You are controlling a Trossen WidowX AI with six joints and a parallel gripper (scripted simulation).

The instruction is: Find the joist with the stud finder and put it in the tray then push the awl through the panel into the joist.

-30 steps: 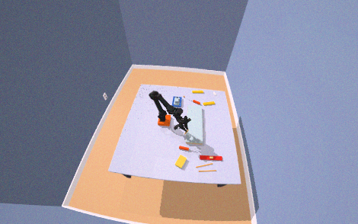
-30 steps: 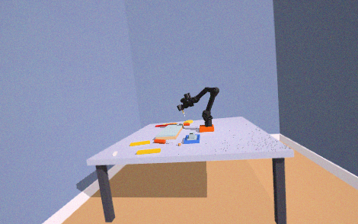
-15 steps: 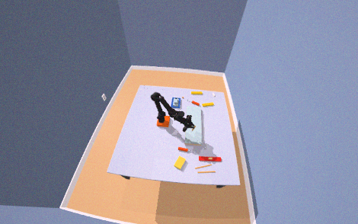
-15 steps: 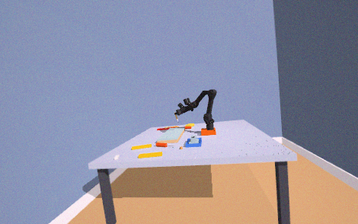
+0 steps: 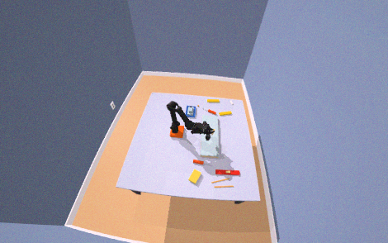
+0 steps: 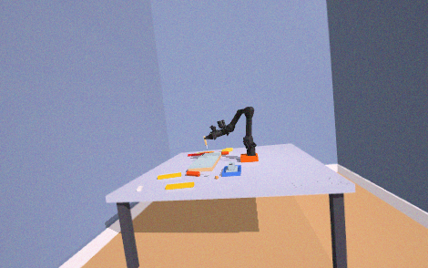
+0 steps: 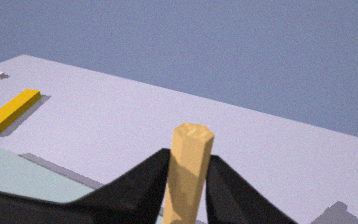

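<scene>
My gripper (image 5: 212, 131) (image 6: 206, 138) (image 7: 188, 160) is shut on the awl. The awl's pale wooden handle (image 6: 205, 140) (image 7: 189, 175) stands between the fingertips. Its thin shaft points down, close to upright, in the exterior view, with the tip above the panel and not touching it. The pale blue-green floor panel (image 5: 210, 147) (image 6: 208, 163) (image 7: 30, 175) lies flat on the table below. The stud finder (image 5: 191, 111) (image 6: 231, 167), a small grey-white block, sits in the blue tray (image 5: 186, 111) (image 6: 231, 173). The joist is hidden, and no hole can be made out in the panel.
One orange-handled tool (image 5: 211, 111) (image 6: 193, 173) lies by the panel's tray-side end, another (image 5: 198, 162) beyond its opposite end. Near that one are a red level (image 5: 227, 172), a yellow block (image 5: 195, 177) and two thin sticks. Two yellow bars (image 5: 213, 101) (image 5: 225, 113) lie near the first tool.
</scene>
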